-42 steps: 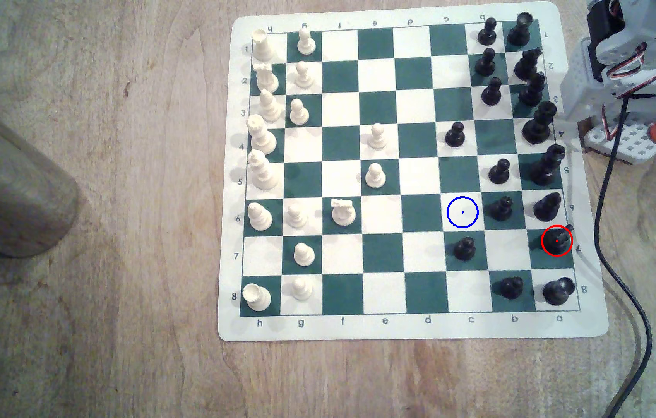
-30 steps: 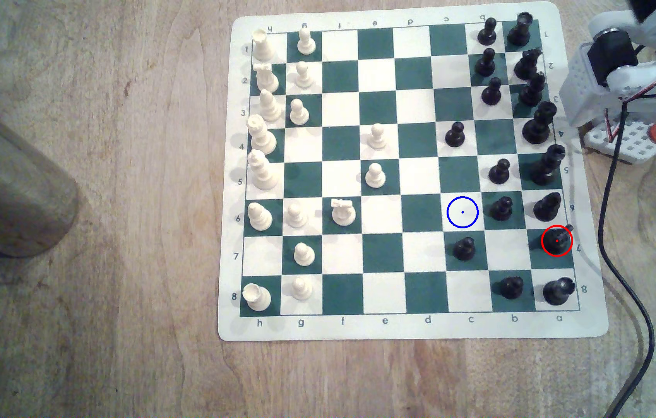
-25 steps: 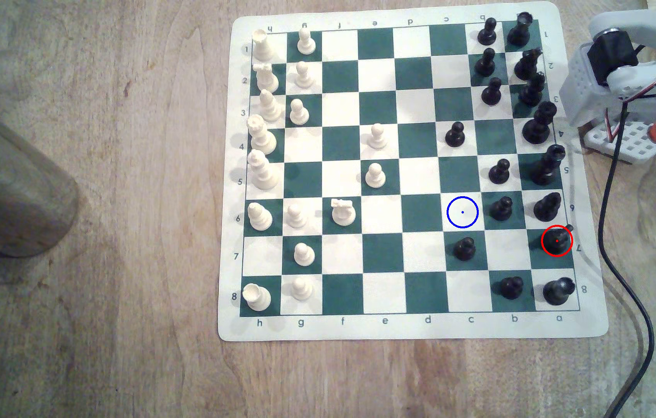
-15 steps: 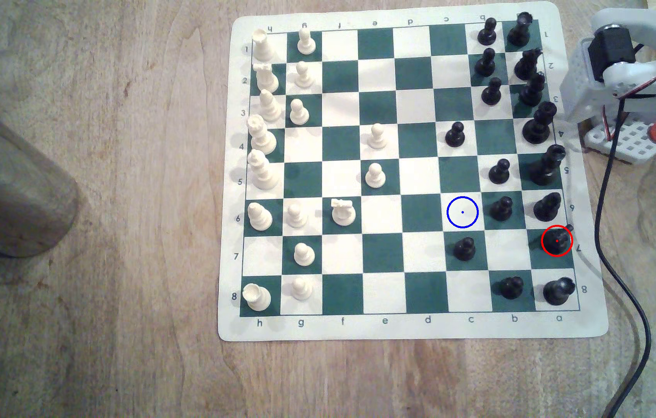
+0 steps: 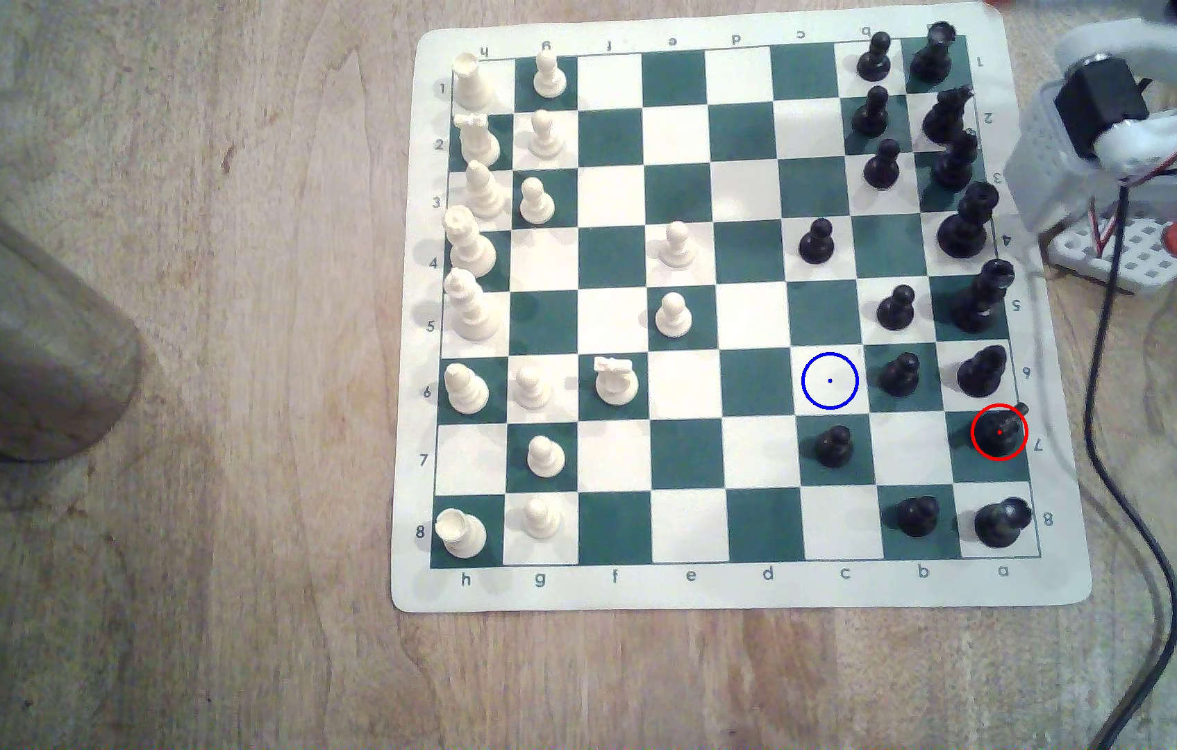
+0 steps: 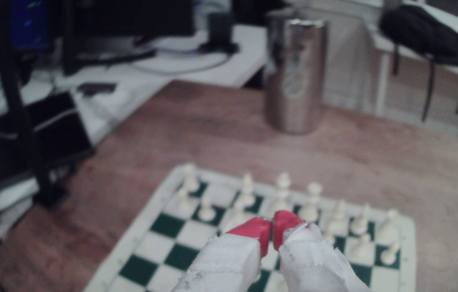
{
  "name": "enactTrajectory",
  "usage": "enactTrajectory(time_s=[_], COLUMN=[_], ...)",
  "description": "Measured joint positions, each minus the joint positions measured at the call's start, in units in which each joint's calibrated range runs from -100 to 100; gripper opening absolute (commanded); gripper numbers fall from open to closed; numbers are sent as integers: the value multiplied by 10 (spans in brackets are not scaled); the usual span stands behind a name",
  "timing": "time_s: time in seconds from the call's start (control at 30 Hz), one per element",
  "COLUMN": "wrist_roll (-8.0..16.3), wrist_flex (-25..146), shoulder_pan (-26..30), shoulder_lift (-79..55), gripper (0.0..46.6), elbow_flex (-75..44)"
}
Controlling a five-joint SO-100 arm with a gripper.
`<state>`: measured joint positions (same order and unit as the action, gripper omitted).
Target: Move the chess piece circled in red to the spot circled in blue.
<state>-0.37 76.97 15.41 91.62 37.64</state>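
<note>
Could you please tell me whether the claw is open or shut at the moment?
Shut, and empty. In the wrist view the claw has its two red tips pressed together with nothing between them, held above the chessboard.

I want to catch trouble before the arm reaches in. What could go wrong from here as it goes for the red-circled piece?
The chess piece circled in red sits at the board's edge between two other black pieces, so a wide approach may knock one over. On the way to the spot circled in blue, it must clear the black pawn beside it. The gripper looks shut and must open first.
</note>
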Motion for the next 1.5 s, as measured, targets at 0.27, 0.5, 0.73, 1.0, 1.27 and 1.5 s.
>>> enactTrajectory(time_s=[0.27, 0.5, 0.73, 1.0, 1.27, 1.5], wrist_roll=[-8, 24, 119, 190, 203, 205], wrist_flex=[69, 75, 60, 30, -28, -63], shoulder_pan=[149, 246, 279, 310, 351, 375], shoulder_lift=[-103, -178, -245, -274, -252, -266], gripper=[68, 107, 83, 137, 190, 126], elbow_flex=[8, 52, 80, 124, 243, 262])
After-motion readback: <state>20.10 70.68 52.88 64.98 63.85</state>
